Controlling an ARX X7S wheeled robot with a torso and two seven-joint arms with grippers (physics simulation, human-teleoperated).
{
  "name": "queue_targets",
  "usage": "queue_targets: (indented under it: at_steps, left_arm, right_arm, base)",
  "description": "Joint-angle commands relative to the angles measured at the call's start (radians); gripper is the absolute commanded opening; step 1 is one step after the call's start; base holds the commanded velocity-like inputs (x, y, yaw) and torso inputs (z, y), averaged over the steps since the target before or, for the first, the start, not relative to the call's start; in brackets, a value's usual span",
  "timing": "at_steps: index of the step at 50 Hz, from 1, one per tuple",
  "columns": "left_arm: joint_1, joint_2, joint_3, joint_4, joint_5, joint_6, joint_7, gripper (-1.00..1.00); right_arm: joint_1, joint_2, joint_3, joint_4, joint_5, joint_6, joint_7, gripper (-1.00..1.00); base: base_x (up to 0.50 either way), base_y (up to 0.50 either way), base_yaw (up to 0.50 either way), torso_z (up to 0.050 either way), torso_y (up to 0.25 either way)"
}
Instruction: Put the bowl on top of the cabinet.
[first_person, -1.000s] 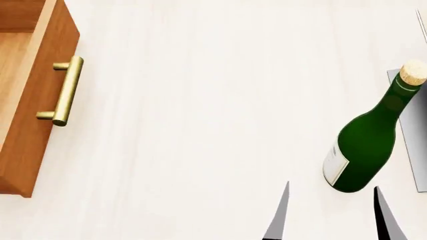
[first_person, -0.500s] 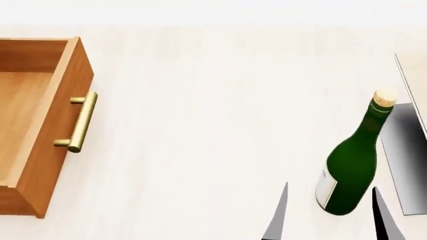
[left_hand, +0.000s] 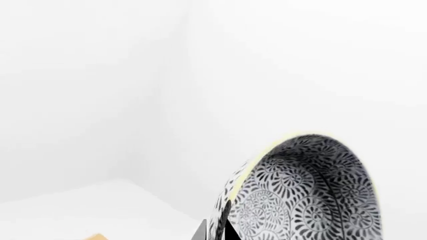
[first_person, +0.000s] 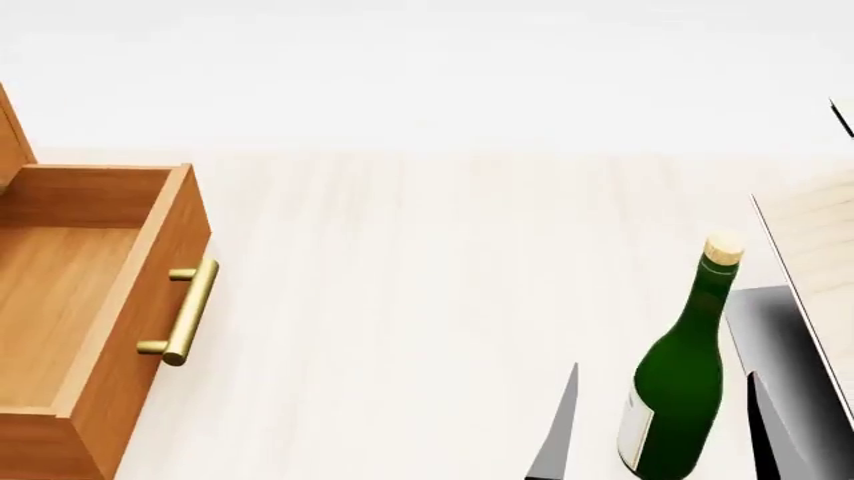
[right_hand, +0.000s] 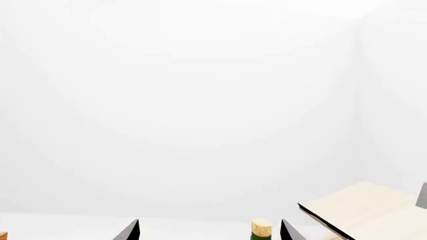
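Observation:
In the left wrist view the bowl (left_hand: 313, 195), patterned black and white inside with a pale rim, hangs tilted in the air. My left gripper (left_hand: 215, 232) is shut on the bowl's rim, one fingertip on each side of the wall. The orange-brown cabinet (first_person: 11, 135) shows only at the head view's left edge, with its open drawer (first_person: 80, 300) and brass handle (first_person: 187, 312); its top is out of view. My right gripper (first_person: 663, 435) stands open at the lower right, empty, and in the right wrist view its fingertips (right_hand: 130, 231) are wide apart. The bowl is not in the head view.
A green corked bottle (first_person: 681, 380) stands on the pale table (first_person: 400, 300) just beyond my right gripper; its cork (right_hand: 261, 228) shows between the fingertips. A pale plywood slanted rack (first_person: 814, 250) with a dark base (first_person: 781, 340) is at the right.
The head view has tilted upward: drawer, bottle and rack slid down the picture, and the white back wall now shows. My right fingertips keep their place in view.

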Motion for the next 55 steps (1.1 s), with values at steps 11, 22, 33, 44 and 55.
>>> queue_targets:
  at_steps: [11, 22, 33, 44, 55]
  left_arm:
    - [0.038, -0.083, -0.221, -0.021, -0.015, -0.035, -0.166, -1.00]
    - [0.040, -0.125, -0.370, -0.087, -0.023, -0.083, -0.279, -1.00]
    - [0.015, -0.139, -0.624, -0.229, -0.082, -0.094, -0.407, -1.00]
    - [-0.006, -0.088, -0.570, -0.244, -0.071, -0.079, -0.391, -1.00]
    - [-0.073, -0.118, -0.505, -0.450, -0.021, -0.044, -0.398, -1.00]
  right_arm:
    - [0.002, 0.004, -0.012, 0.006, -0.008, -0.001, 0.006, 1.00]
    - [0.004, 0.005, -0.020, 0.010, -0.013, 0.001, 0.009, 1.00]
    - [0.010, 0.005, -0.027, 0.023, -0.016, -0.003, 0.010, 1.00]
    - [0.009, 0.009, -0.032, 0.026, -0.018, -0.007, 0.011, 1.00]
    - [0.009, 0.012, -0.033, 0.024, -0.016, -0.004, 0.014, 1.00]
  base:
    - [0.00, 0.00, 0.00, 0.000, 0.000]
    - [0.00, 0.00, 0.00, 0.000, 0.000]
    - [0.00, 0.00, 0.00, 0.000, 0.000]
    - [0.00, 0.00, 0.00, 0.000, 0.000]
    - [0.00, 0.00, 0.00, 0.000, 0.000]
